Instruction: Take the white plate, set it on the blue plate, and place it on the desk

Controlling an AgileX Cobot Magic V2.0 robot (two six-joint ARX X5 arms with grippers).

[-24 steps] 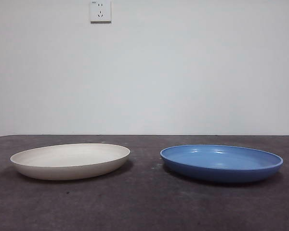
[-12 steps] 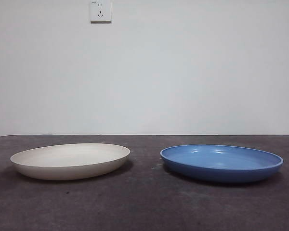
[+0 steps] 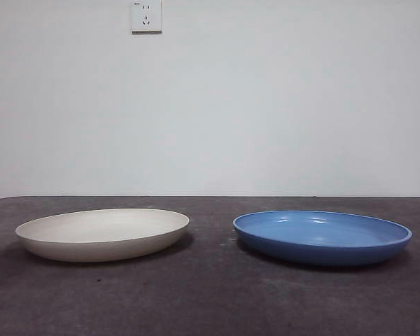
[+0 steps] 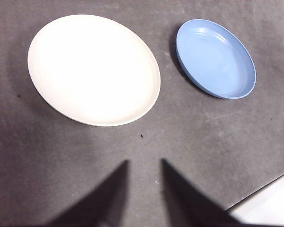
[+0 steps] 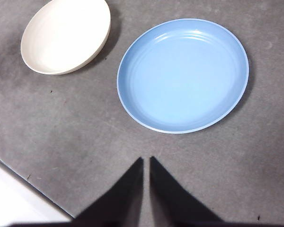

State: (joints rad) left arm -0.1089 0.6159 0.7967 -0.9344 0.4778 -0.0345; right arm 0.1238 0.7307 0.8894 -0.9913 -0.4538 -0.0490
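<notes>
The white plate (image 3: 101,234) lies on the desk (image 3: 210,301) at the left, and the blue plate (image 3: 322,236) lies to its right, a short gap between them. Both plates are empty. In the left wrist view my left gripper (image 4: 145,161) hovers high above the desk with its jaws apart, empty, short of the white plate (image 4: 92,68); the blue plate (image 4: 215,56) lies beyond. In the right wrist view my right gripper (image 5: 146,158) hovers with its jaws together, empty, short of the blue plate (image 5: 182,75); the white plate (image 5: 66,35) lies farther off. Neither arm shows in the front view.
A white wall with a socket (image 3: 145,15) stands behind the desk. The desk's near edge shows as a pale strip in the left wrist view (image 4: 270,205) and in the right wrist view (image 5: 19,203).
</notes>
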